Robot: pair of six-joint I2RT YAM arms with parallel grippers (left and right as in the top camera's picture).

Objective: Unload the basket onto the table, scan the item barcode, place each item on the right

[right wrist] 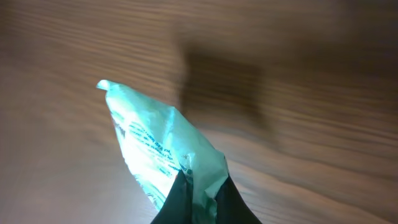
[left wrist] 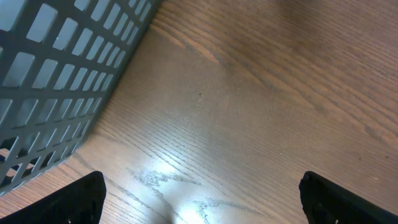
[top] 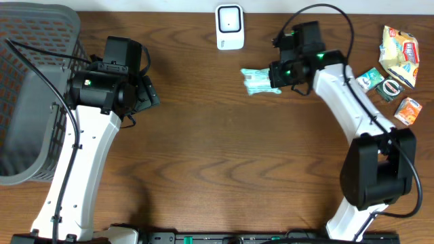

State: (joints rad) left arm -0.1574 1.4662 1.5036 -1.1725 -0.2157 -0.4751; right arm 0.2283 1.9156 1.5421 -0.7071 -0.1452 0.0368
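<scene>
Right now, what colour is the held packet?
The packet is pale green, clearest in the right wrist view.

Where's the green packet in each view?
Overhead: green packet upper centre-right, just below the white scanner.
Left wrist: not in it.
Right wrist: green packet lower centre-left, its bottom end in the jaws of the right gripper.
Shared landmark: the wooden table, in all three views.
</scene>
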